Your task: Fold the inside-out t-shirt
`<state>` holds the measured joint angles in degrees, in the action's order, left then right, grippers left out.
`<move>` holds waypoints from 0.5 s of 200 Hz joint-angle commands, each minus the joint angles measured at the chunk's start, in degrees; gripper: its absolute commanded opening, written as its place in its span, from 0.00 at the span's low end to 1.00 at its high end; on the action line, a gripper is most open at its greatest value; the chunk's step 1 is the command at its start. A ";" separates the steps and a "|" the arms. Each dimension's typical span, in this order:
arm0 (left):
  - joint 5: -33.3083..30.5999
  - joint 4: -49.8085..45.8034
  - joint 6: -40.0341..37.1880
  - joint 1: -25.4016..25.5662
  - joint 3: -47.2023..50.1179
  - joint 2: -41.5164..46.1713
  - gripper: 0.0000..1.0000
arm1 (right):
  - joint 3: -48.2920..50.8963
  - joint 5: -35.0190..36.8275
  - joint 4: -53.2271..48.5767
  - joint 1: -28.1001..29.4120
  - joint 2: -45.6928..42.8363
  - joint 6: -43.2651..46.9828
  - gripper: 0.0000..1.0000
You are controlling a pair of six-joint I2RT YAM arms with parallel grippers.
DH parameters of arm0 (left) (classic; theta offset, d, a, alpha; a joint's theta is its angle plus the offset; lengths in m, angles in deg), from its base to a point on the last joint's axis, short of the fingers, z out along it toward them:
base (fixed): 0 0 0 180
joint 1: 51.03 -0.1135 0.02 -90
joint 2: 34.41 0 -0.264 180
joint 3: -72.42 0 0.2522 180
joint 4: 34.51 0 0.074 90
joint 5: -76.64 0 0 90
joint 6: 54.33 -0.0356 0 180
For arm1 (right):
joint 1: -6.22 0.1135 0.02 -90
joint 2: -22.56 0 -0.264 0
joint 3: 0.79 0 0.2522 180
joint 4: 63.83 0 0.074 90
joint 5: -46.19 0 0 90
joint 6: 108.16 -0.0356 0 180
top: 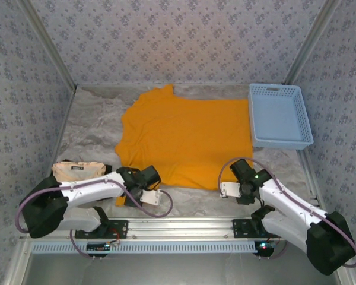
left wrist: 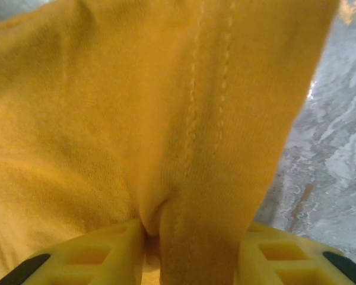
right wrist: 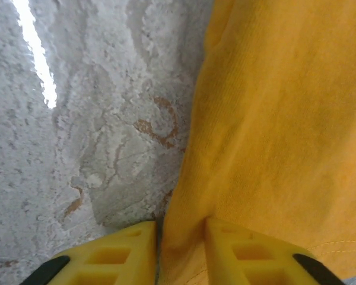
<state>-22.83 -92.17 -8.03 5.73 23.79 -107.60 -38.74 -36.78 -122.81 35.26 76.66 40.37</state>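
Closing on its near hem, the left hand (top: pixel 146 177) and the right hand (top: pixel 240 173) are each about to hold a corner of the inside-out t-shirt (top: pixel 187 139), which lies spread on the table (top: pixel 95 127), extending away from both.

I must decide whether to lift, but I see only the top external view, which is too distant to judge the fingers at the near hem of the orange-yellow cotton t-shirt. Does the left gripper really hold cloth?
Observer: Not yet. In the left wrist view, a raised fold of the orange-yellow cotton t-shirt lies between the yellow fingers, which are still closing.
Operator: Which part of the shirt is it?
Observer: A hemmed edge: two parallel stitch lines run along the fold.
Operator: And the right gripper?
Observer: The right gripper is still closing on the shirt's edge, with the grey marbled table just beside it.
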 commanded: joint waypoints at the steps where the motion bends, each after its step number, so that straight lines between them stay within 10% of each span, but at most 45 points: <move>1: -0.54 -1.45 -0.26 0.29 -0.91 -2.04 0.36 | 0.20 1.17 1.87 0.39 0.69 -0.31 0.23; 35: -0.06 -4.97 1.67 0.27 -5.06 -3.94 0.01 | -2.49 -2.63 -1.73 1.83 4.06 1.43 0.03; 100: 4.17 -23.75 0.47 3.29 -9.40 9.34 0.00 | -5.67 -3.26 -18.33 6.66 -1.69 2.60 0.00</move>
<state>-22.68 -103.28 -7.75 6.03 17.97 -104.23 -41.91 -37.66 -130.02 40.02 77.93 41.74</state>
